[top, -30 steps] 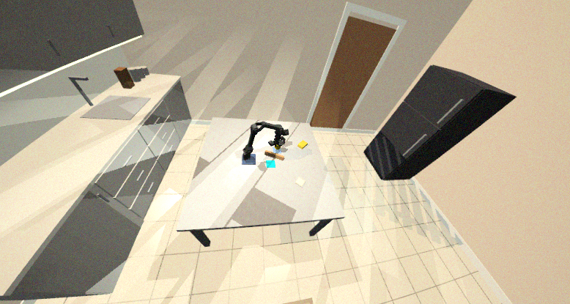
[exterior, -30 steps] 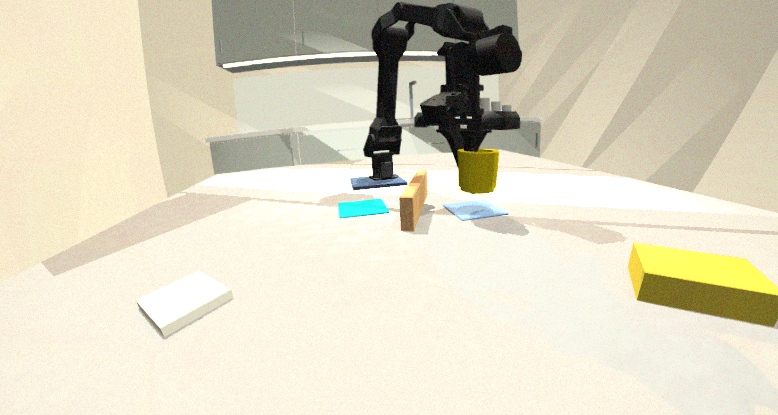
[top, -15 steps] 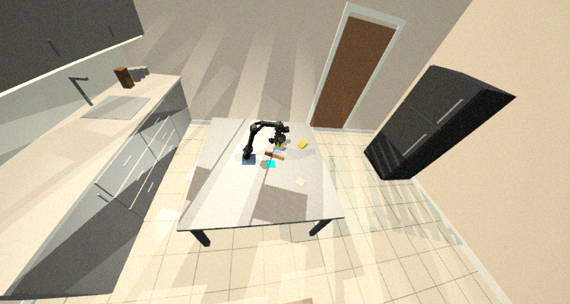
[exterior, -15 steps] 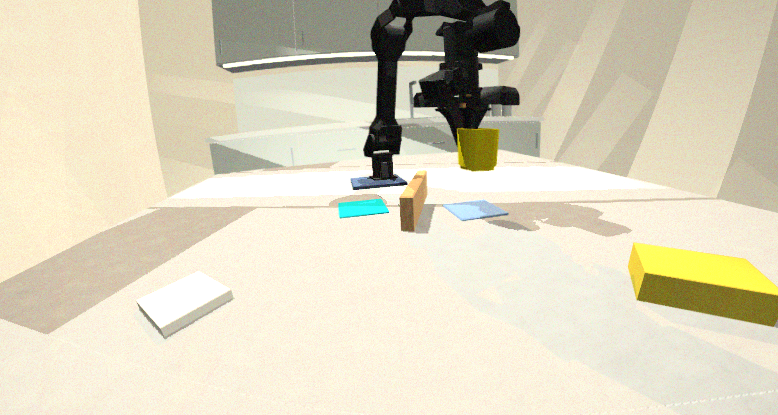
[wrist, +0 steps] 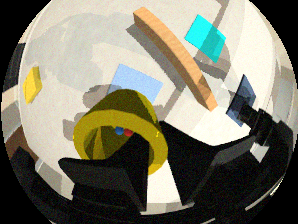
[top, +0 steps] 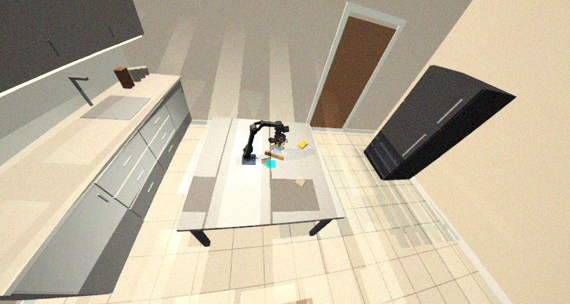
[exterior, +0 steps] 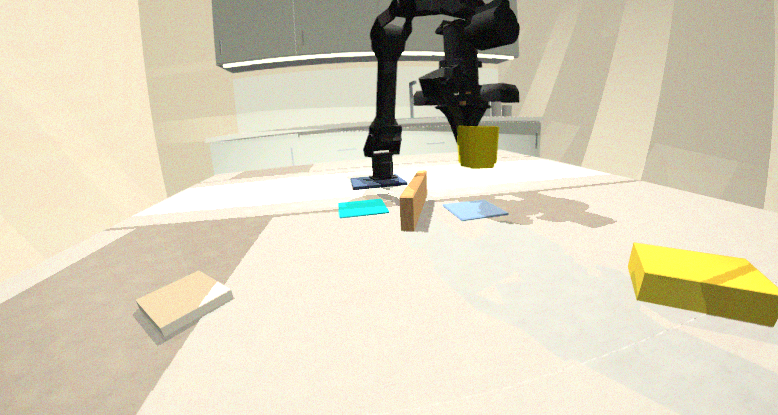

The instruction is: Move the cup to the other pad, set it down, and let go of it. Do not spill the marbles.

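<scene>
The claw [exterior: 469, 122] held the round yellow cup [exterior: 478, 146] above the flat blue pad [exterior: 475, 210], with maybe two marbles [wrist: 124, 132] inside.

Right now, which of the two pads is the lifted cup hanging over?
The pale blue pad, on the cup's side of the upright wooden block. The brighter cyan pad lies beyond that block.

The arm [exterior: 387, 80] is matte black throughout, built of blocky, faceted links with bulky joints. Its end effector [exterior: 469, 119] ends in two dark, tapering wedge-shaped fingers.
</scene>
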`<state>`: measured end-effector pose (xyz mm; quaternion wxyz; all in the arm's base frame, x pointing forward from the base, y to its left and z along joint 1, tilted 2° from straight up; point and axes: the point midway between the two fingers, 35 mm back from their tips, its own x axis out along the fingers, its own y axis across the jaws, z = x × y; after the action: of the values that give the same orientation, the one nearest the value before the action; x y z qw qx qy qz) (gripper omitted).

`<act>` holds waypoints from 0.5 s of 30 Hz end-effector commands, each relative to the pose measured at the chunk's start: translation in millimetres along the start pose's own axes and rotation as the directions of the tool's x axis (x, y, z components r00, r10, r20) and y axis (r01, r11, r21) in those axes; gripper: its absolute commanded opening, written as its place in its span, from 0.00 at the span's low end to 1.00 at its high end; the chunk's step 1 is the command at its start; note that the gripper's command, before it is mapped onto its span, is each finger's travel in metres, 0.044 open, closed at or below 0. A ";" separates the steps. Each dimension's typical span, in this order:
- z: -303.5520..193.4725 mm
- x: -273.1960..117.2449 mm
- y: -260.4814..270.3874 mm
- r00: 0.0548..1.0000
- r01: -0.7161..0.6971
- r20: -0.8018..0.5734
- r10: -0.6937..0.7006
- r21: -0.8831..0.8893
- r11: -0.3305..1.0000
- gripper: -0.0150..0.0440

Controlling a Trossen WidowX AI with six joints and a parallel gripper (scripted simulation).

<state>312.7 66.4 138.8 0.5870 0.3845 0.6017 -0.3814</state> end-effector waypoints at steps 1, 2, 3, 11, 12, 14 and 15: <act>0.1 0.1 0.0 1.000 0.000 0.000 0.000 0.000 1.000 0.25; 0.1 0.1 0.0 1.000 0.000 0.000 0.000 0.000 1.000 0.25; 0.1 0.1 0.0 1.000 0.000 0.000 0.000 0.000 1.000 0.25; 0.1 0.1 0.0 1.000 0.000 0.000 0.000 0.000 1.000 0.25; 0.3 0.1 -0.3 1.000 0.000 0.000 0.000 0.000 1.000 0.25; 1.6 0.0 -1.8 1.000 0.000 0.000 0.000 0.000 1.000 0.25; 2.6 -0.1 -3.0 1.000 -0.001 0.001 0.001 0.001 1.000 0.25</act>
<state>312.6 65.7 138.6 0.5864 0.3849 0.6015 -0.3824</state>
